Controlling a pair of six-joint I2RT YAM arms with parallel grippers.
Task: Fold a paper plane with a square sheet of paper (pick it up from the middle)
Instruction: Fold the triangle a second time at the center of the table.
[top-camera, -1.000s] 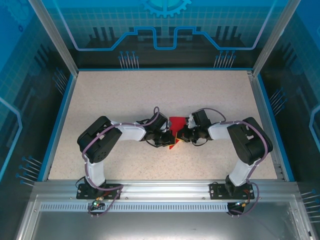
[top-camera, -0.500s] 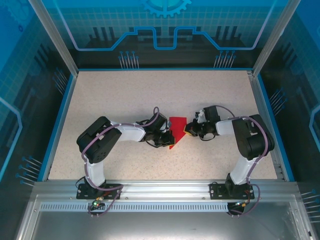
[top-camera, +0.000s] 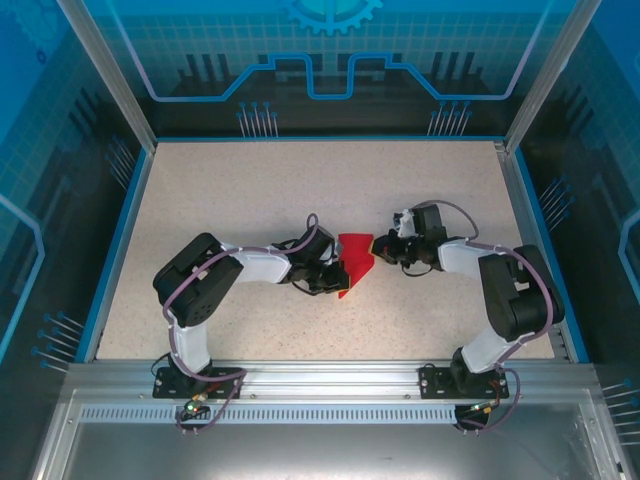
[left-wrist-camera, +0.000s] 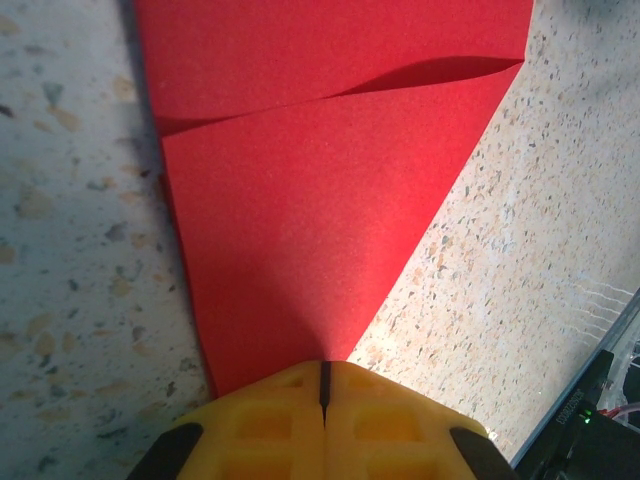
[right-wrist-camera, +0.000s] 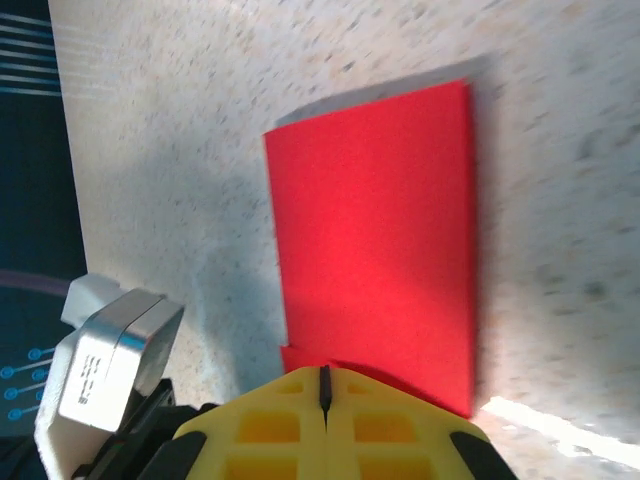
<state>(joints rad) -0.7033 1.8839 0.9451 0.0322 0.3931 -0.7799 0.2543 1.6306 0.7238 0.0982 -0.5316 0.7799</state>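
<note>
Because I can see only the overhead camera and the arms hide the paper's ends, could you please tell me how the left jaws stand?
Observer: On the left wrist camera, the left jaws are shut, their tips at the narrow pointed end of the red paper.
Operator: Thanks. Is a fold in place?
Observer: Yes, a diagonal flap lies across the sheet; its edge lifts slightly at one end, with a shadow under it.
Operator: And the right jaws?
Observer: Shut as well, on the right wrist camera, at the paper's near edge; that rectangular part lies flat on the table.
</note>
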